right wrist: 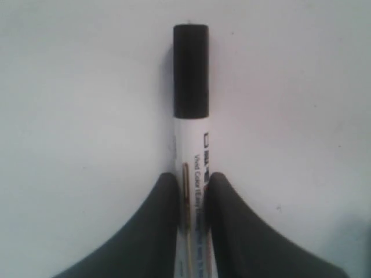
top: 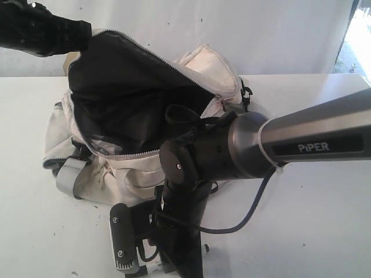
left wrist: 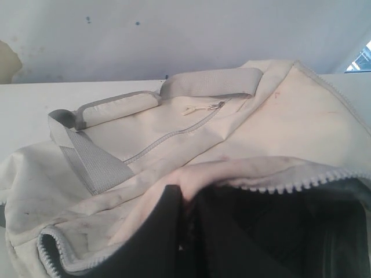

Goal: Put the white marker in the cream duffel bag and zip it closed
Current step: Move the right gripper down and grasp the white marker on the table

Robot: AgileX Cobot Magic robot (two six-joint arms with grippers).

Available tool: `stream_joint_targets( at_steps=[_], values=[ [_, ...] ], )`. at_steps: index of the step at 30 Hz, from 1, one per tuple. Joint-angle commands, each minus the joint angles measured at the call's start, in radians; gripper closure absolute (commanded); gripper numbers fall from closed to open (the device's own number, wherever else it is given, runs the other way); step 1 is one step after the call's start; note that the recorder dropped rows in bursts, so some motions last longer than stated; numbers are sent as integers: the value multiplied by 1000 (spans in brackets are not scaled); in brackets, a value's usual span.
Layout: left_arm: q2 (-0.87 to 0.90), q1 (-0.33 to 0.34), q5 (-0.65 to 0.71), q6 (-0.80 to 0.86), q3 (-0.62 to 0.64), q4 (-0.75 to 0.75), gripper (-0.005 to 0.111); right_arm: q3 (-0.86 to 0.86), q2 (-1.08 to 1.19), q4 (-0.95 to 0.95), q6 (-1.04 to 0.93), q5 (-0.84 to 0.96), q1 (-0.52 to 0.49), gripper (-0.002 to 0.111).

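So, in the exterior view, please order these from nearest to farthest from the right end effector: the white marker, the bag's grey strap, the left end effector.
1. White marker: between the right end effector's fingers.
2. Grey strap: on the cream duffel bag's near left corner.
3. Left end effector: far left, at the bag's raised rim.

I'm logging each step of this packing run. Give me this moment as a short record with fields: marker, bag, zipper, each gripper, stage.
marker: white marker down on the white table, black cap pointing away from the fingers, outside the bag
bag: cream duffel bag on the table, mouth gaping, dark lining showing
zipper: zipper undone
left gripper: left gripper shut on the bag's rim, holding it up
right gripper: right gripper closed on the marker's barrel
stage: marker gripped, not yet bagged
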Motion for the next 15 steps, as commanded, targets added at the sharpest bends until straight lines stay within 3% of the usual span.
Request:
stream_joint_targets(
  at_steps=[1,15],
  values=[
    [-4,5,-23,-6,-10,-15,107,3,5,-16,4,13,1,108],
    [-4,5,-23,-6,-10,-15,107,3,-86,-66,162,46,1,108]
  ],
)
